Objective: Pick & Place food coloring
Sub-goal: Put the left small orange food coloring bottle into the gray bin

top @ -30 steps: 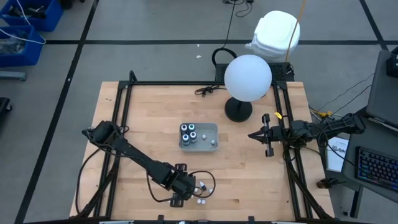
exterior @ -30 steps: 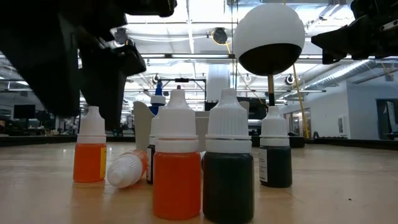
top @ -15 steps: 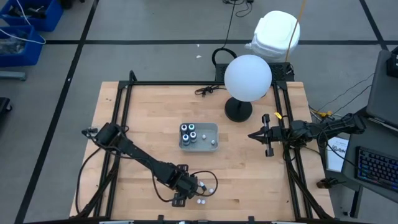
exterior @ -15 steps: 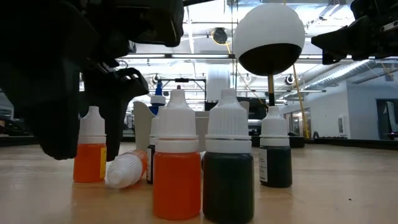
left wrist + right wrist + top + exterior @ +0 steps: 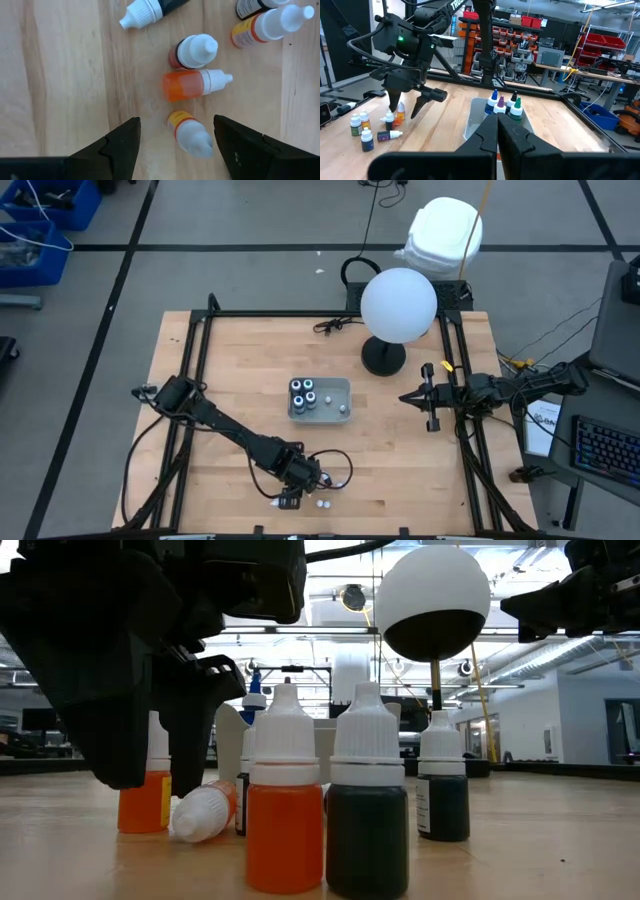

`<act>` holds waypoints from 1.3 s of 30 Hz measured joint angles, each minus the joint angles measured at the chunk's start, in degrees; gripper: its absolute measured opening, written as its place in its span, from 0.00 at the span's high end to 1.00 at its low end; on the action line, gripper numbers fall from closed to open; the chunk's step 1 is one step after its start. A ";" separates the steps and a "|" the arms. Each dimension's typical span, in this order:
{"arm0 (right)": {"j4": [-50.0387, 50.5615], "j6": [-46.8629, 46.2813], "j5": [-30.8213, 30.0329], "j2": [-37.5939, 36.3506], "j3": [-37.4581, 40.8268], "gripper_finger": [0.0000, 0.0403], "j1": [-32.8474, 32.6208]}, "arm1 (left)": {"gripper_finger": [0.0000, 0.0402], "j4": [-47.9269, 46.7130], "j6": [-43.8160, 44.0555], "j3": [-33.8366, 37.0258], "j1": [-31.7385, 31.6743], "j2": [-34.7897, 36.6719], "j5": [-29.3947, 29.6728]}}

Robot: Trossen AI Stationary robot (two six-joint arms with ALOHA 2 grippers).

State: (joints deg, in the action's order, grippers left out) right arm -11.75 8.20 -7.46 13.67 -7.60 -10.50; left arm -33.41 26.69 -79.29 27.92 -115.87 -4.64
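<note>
Our left gripper [image 5: 175, 142] is closing in on the food colouring.

Fingers spread wide, it has dropped lower around a small upright orange dropper bottle with a white cap [image 5: 190, 132] near the table's front edge; our right gripper [image 5: 430, 398], fingers pressed together, is waiting aside.

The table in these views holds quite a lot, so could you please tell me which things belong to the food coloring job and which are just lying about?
Belonging to the job:
- dropper bottles near the front edge
- left gripper, open over an orange bottle
- grey tray holding the bottles

Just lying about:
- white globe lamp
- black cable
- right gripper, shut, waiting at the right edge
</note>
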 joint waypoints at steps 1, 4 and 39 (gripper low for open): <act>0.00 -0.01 0.00 0.00 0.00 1.00 0.02 | 0.37 -0.01 -0.04 0.00 0.01 0.00 0.00; 0.02 0.00 0.00 0.00 0.00 1.00 0.02 | 0.41 -0.11 -0.04 0.00 0.07 0.00 -0.19; 0.07 0.05 0.00 0.00 0.04 1.00 0.02 | 0.79 -3.80 -9.71 -0.07 -0.11 15.17 5.07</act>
State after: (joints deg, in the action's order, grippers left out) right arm -11.68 8.25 -7.46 13.67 -7.55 -10.48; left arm -37.21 16.98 -79.35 27.81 -100.70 0.42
